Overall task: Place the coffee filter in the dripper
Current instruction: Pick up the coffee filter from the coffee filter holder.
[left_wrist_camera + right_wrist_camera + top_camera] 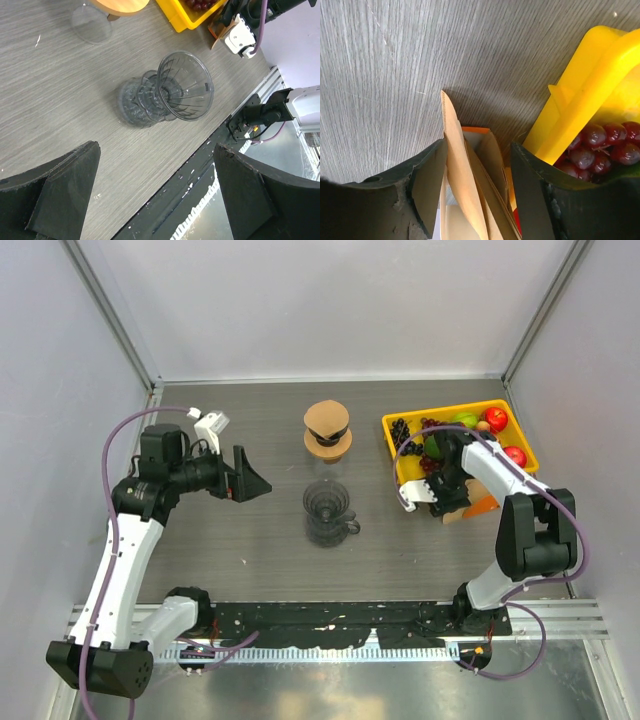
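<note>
Brown paper stood between the fingers of my right claw [477, 147]: the filter [461, 175] rose on edge out of a small orange box [476, 132], with more sheets packed behind it. The claw was parted to a middling width and straddled the box top. Its left finger [427, 185] lay against the outermost sheet, while its right finger [532, 195] stood just beside the far side of the box. I could not tell whether the paper was truly pinched. The box sat on the grey wood-grain surface [250, 550], right beside the near left corner of a yellow tray [580, 115], and dark red grapes [600, 145] showed over the tray's rim. From above, the same claw [432, 498] hung at that corner of the tray, which also held red and green fruit. The dripper [326, 512], clear and ribbed, stood in the middle of the surface with its mouth up and nothing inside, well apart from the filter. Just behind it stood a wood-topped glass [328, 428]. My left claw [252, 478] hung above the surface to the left of the dripper, spread wide and holding nothing. In its own camera the dripper lay ahead, between and beyond its two dark fingers [65, 190].
</note>
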